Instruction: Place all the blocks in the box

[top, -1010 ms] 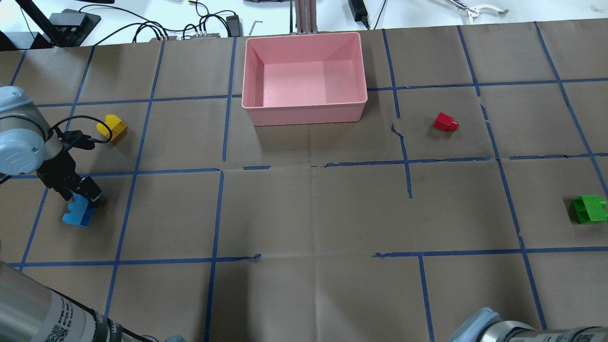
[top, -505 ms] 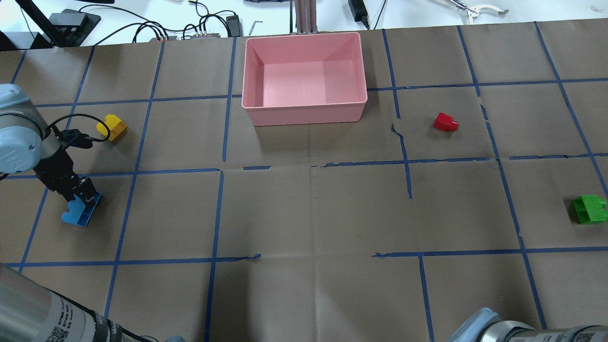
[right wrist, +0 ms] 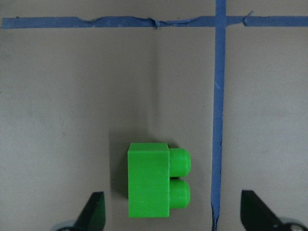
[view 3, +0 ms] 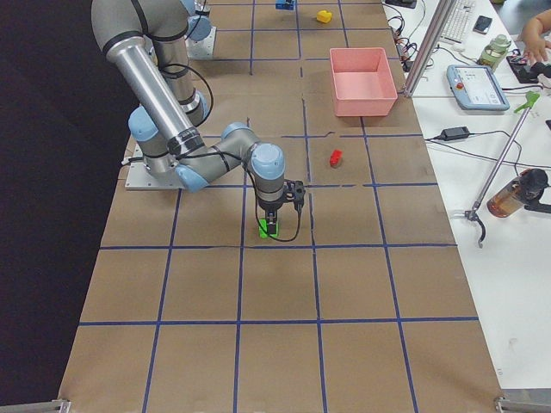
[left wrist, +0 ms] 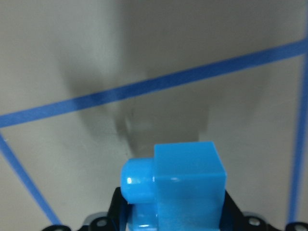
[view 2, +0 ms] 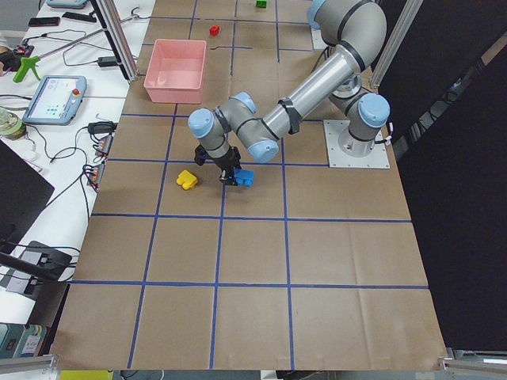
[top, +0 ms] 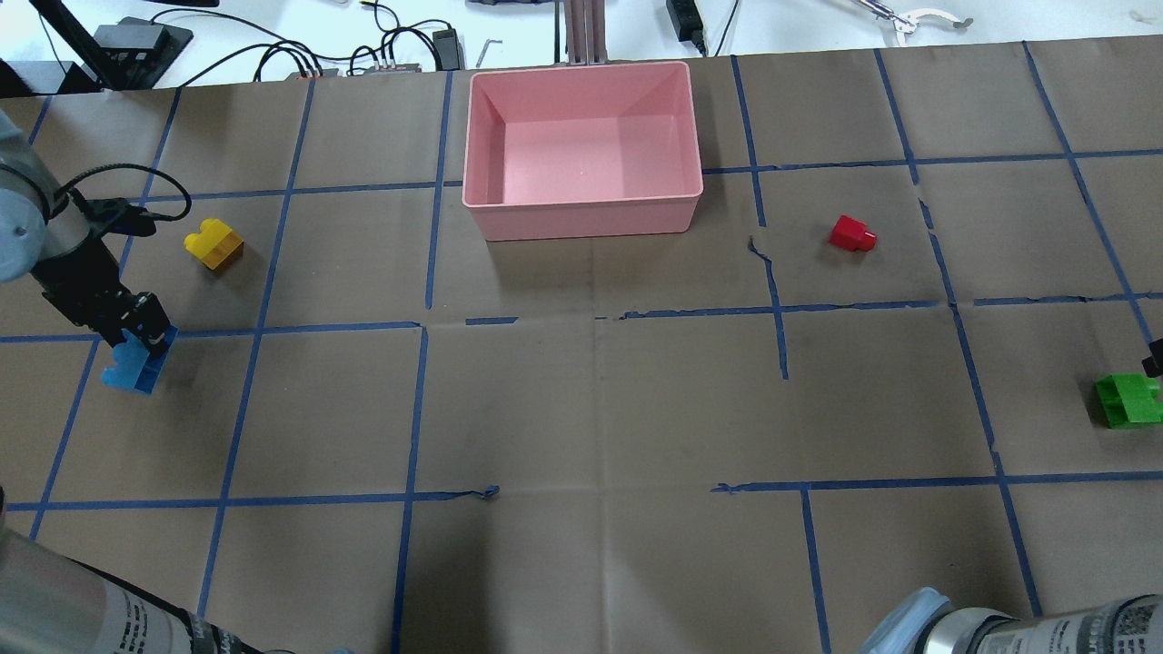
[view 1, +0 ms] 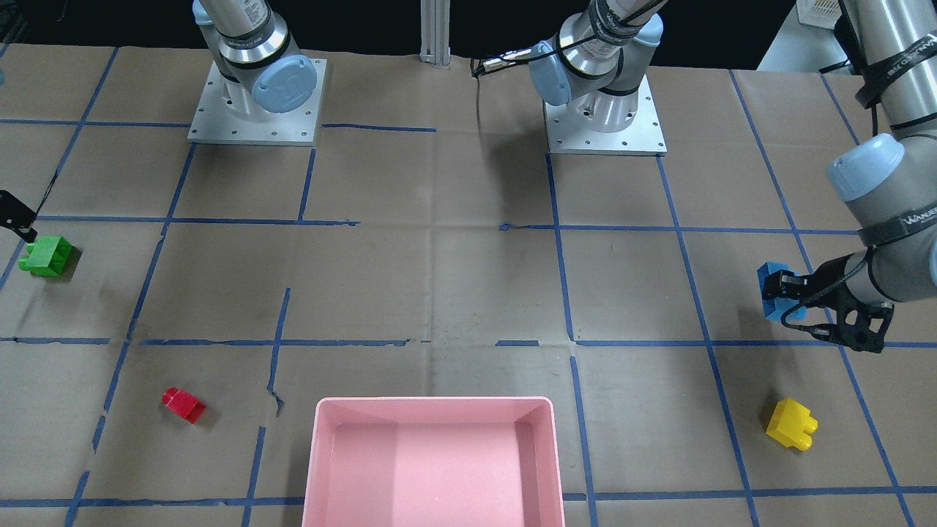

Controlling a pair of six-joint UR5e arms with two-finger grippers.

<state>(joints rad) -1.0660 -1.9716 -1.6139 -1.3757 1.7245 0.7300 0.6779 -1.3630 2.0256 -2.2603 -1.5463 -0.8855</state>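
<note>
My left gripper (top: 138,343) is shut on the blue brick (top: 125,371) and holds it just above the table at the far left; the brick is at the bottom middle of the left wrist view (left wrist: 178,187) and also shows from the front (view 1: 770,289). The yellow brick (top: 214,244) lies close by. My right gripper (right wrist: 176,214) is open and hangs over the green brick (right wrist: 151,180), one finger on each side of it; the brick lies at the right edge (top: 1127,400). The red brick (top: 851,233) lies right of the pink box (top: 581,213), which holds nothing.
Brown paper with a blue tape grid covers the table. Cables, power bricks and a metal post (top: 586,32) lie beyond the box at the far edge. The two arm bases (view 1: 252,95) stand on the robot's side.
My left gripper has risen with the blue brick and carried it left and toward the far side. The right gripper's tip has come into view at the right edge by the green brick.
</note>
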